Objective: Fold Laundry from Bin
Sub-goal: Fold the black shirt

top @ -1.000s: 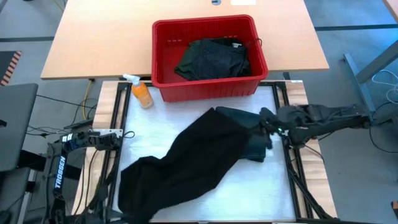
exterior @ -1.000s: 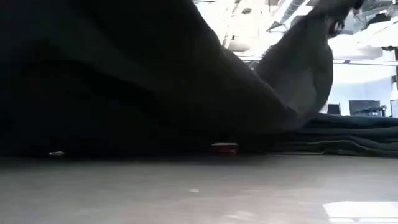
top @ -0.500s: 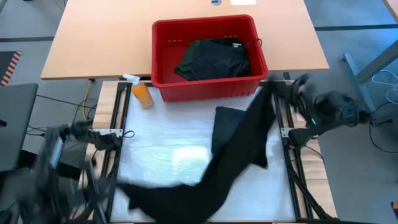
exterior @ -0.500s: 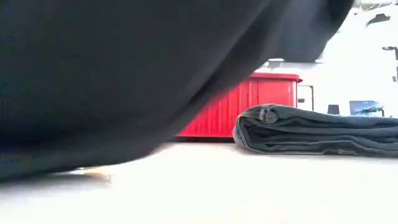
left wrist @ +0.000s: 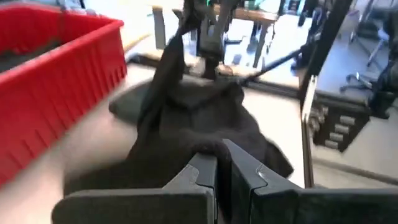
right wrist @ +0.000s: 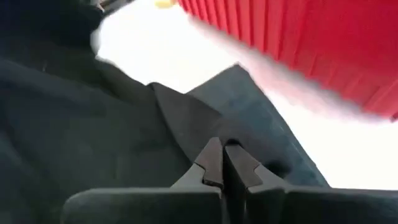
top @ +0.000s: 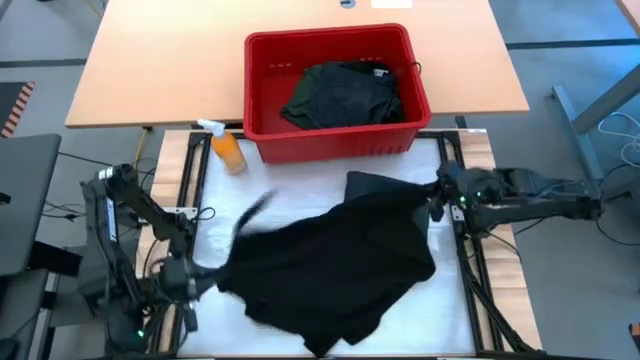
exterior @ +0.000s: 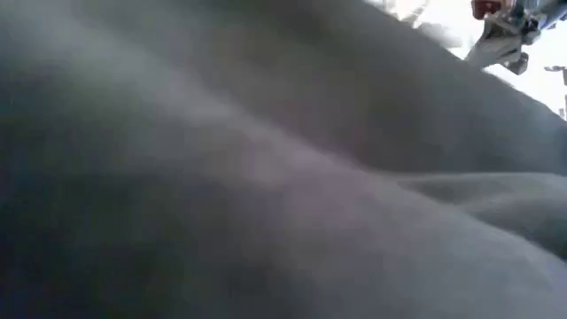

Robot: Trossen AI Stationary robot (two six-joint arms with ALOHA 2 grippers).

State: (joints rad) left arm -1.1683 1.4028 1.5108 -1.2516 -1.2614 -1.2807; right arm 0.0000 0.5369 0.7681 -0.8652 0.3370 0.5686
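A black garment [top: 330, 265] lies spread over the white mat, stretched between my two grippers. My left gripper [top: 200, 278] is shut on its near-left end and my right gripper [top: 436, 203] on its far-right end. It partly covers a folded dark garment [top: 372, 184] that lies flat on the mat. Behind the mat stands the red bin [top: 330, 142], with another dark garment [top: 345, 95] crumpled on its floor. The low view is filled by blurred black cloth [exterior: 221, 177]. My left gripper pinches a bunched edge of the black garment [left wrist: 202, 148] between its two fingers, coming nearly level from the table's left. The cloth runs slack from the fingers across the mat. My right gripper pinches a fold of the garment's far-right end [right wrist: 198, 134] between its two fingertips, coming from the table's right. The cloth hangs from them down onto the mat and the folded garment.
An orange spray bottle [top: 228, 148] stands at the mat's far left corner, beside the bin. Black frame rails [top: 470, 270] run along both sides of the mat. A wooden table [top: 150, 60] carries the bin.
My right gripper swung up toward the far right edge, lifting the garment taut and clear of the folded one, then came back down. My left gripper went away from the near edge. The garment has dropped and spread over the mat's middle, partly on the folded garment.
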